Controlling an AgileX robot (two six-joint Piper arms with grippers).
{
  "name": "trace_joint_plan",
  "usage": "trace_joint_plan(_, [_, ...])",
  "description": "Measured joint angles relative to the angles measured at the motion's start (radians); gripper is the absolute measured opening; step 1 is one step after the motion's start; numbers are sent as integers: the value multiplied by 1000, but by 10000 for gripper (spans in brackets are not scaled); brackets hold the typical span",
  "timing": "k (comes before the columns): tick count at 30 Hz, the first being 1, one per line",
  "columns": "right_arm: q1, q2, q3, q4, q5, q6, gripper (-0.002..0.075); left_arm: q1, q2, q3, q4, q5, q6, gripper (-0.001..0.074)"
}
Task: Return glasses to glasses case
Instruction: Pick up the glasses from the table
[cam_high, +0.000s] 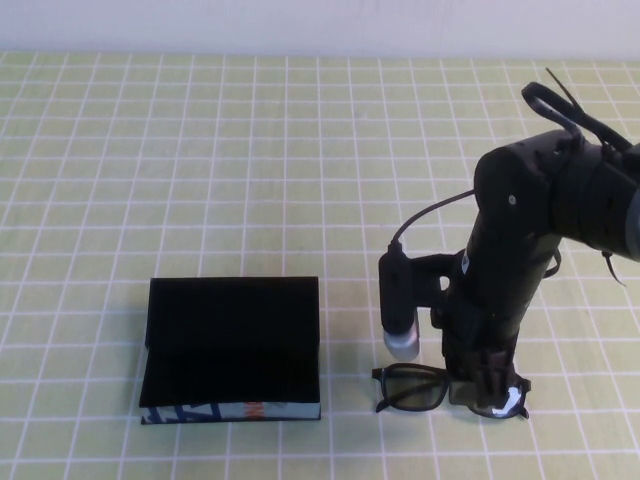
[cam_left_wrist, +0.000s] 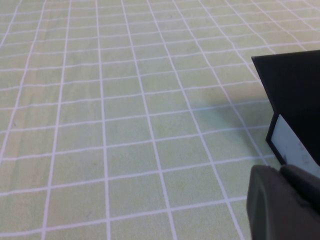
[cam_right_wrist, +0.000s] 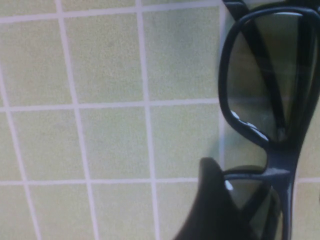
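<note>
The glasses (cam_high: 412, 388) lie flat on the table near its front edge, right of the glasses case (cam_high: 232, 340), a black box with a patterned front edge. My right gripper (cam_high: 490, 392) is down over the right half of the glasses and looks open. In the right wrist view one dark finger (cam_right_wrist: 212, 200) stands beside the rim of the glasses (cam_right_wrist: 277, 150) and the other finger is out of frame. Nothing looks lifted. My left gripper (cam_left_wrist: 282, 172) is outside the high view. In the left wrist view its fingers lie together close to a corner of the case (cam_left_wrist: 295, 95).
A yellow-green cloth with a white grid (cam_high: 250, 170) covers the table. The right arm's black body (cam_high: 530, 210) and its wrist camera (cam_high: 397, 300) hang over the front right area.
</note>
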Motion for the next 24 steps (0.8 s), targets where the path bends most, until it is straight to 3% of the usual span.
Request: trace_joint_plan(24, [-14,71,-9,-2,-55,-23,398,0,0,0,0,0,0,-2])
